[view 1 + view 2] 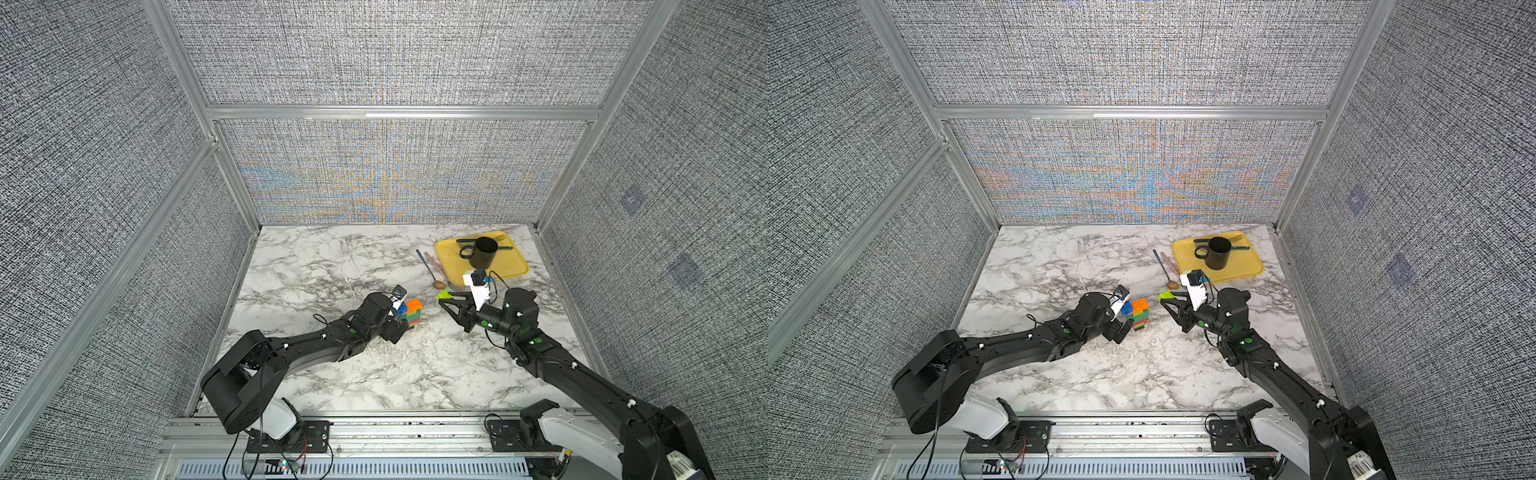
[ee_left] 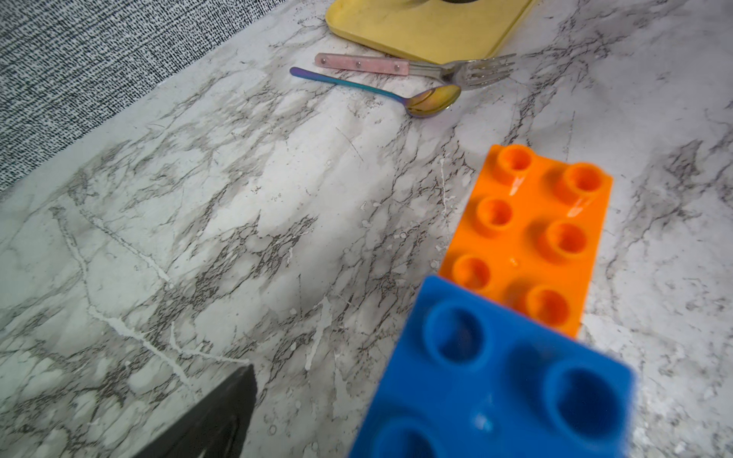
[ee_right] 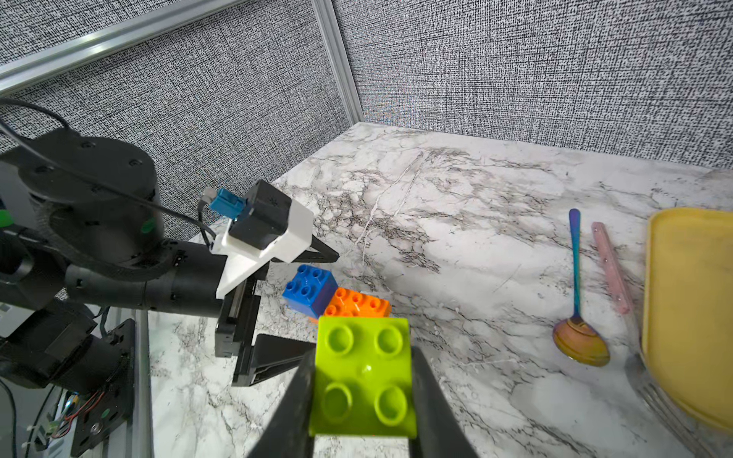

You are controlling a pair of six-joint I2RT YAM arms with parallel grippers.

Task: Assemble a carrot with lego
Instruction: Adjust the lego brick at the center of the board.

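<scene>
I am working two grippers around one carrot [image 1: 410,312], which is standing on the table [image 1: 332,257]. My left gripper [image 3: 323,303] is gaping wide around it. My right gripper [image 1: 444,297] is pinching one lime brick [image 3: 365,372] nearby. Both top views are showing the green and red layers. My left wrist view is showing the blue brick [image 2: 496,376] and the orange brick [image 2: 527,234]. Beyond, one spoon [image 3: 577,277], one pink-handled fork [image 2: 363,65] and one yellow tray [image 1: 511,270] bearing one black mug [image 1: 483,252] are lying clear.

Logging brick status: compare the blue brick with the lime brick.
The blue brick sits on the orange brick atop the stack; the lime brick is apart from the stack. The right gripper is shut on the lime brick; no gripper is closed on the blue brick. Both are square four-stud bricks.
</scene>
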